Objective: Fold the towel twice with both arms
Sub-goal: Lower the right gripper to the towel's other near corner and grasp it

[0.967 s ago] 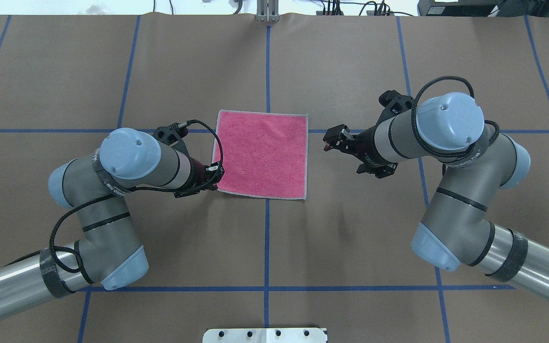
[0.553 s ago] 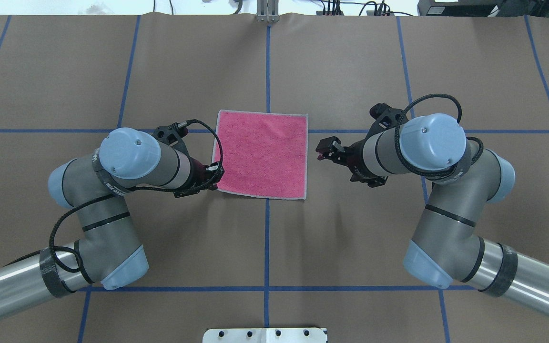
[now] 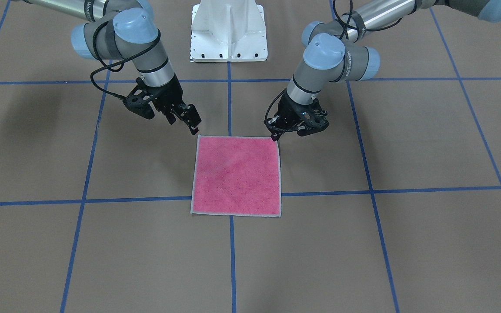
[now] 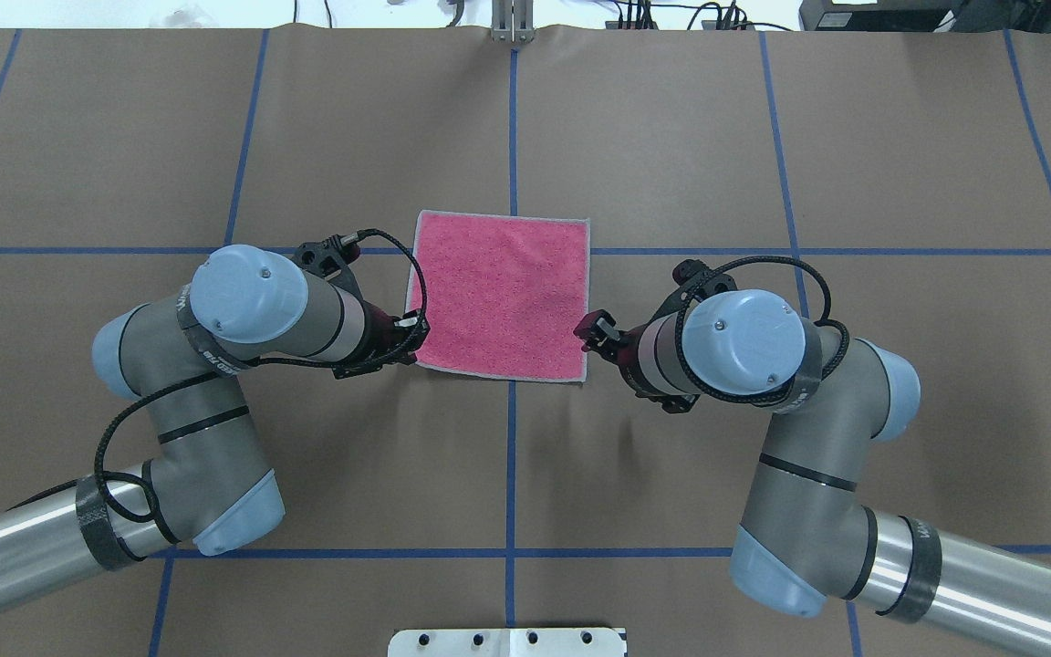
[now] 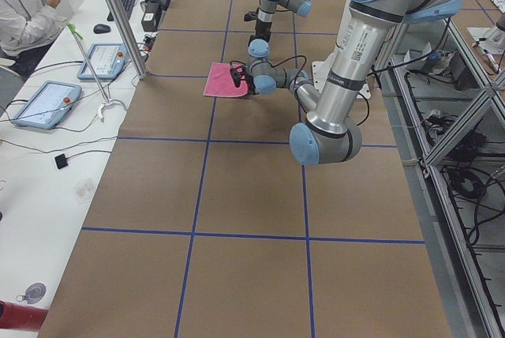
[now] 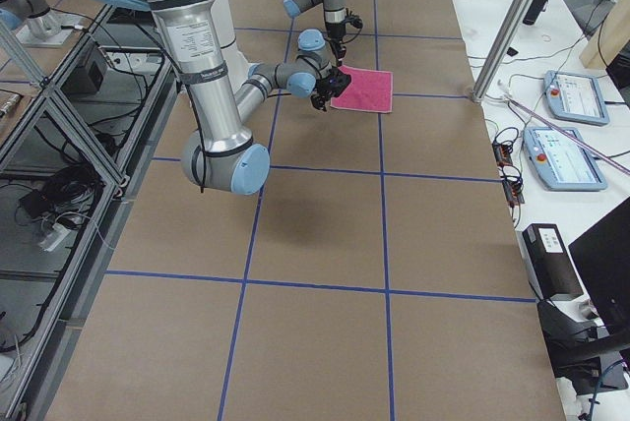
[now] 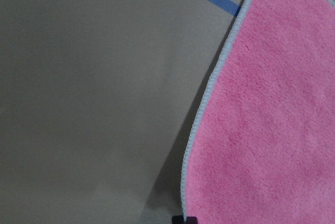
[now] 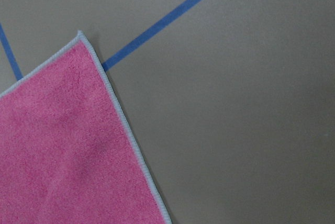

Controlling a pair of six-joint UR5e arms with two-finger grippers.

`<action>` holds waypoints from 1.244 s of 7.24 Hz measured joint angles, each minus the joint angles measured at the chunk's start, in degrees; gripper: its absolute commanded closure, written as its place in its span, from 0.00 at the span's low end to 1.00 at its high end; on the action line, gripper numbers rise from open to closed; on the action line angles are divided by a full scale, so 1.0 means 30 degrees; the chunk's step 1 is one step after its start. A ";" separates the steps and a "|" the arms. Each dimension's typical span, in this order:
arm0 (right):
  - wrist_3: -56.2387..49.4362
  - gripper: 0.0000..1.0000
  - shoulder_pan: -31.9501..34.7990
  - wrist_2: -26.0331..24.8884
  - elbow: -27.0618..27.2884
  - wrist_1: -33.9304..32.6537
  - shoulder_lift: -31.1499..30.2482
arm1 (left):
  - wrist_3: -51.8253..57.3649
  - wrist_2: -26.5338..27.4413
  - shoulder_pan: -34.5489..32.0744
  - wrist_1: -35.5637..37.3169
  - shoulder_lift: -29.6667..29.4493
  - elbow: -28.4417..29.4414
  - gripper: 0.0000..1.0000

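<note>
The towel (image 4: 500, 297) lies flat and unfolded, pink face up, at the table's middle; it also shows in the front view (image 3: 236, 176). My left gripper (image 3: 274, 137) rests at the towel's near-left corner, its fingertips together on the corner edge. A dark fingertip (image 7: 185, 219) touches the stitched edging in the left wrist view. My right gripper (image 4: 589, 328) hovers open just over the towel's right edge, close to the near-right corner (image 3: 198, 137). The right wrist view shows that side's far corner (image 8: 79, 35), with no fingers in sight.
Blue tape lines (image 4: 512, 137) cross the brown table cover. The white pedestal base (image 3: 228, 30) stands at the table's near edge. At the far side, past the table, are screens and an operator (image 5: 31, 6).
My right arm has swung in and toward the robot, bringing its gripper from beside the towel's right edge to near the near-right corner. The left arm and the towel have not moved.
</note>
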 measured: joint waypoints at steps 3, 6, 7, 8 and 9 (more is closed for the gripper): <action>0.1265 0.30 -0.0554 -0.1031 -0.1599 -0.0289 0.1276 | -0.0004 0.0000 -0.0012 -0.0006 0.0000 0.0000 1.00; 0.1386 0.35 -0.0625 -0.1157 -0.1920 -0.0301 0.1452 | -0.0004 0.0000 -0.0014 -0.0028 0.0000 0.0008 1.00; 0.1406 0.35 -0.0630 -0.1161 -0.1988 -0.0301 0.1514 | 0.0002 0.0000 -0.0015 -0.0029 0.0000 0.0019 1.00; 0.1441 0.35 -0.0642 -0.1178 -0.2039 -0.0295 0.1543 | 0.0014 -0.0001 -0.0015 -0.0029 0.0000 0.0019 1.00; 0.1464 0.35 -0.0668 -0.1208 -0.2065 -0.0283 0.1559 | 0.0022 0.0000 -0.0015 -0.0029 0.0000 0.0018 1.00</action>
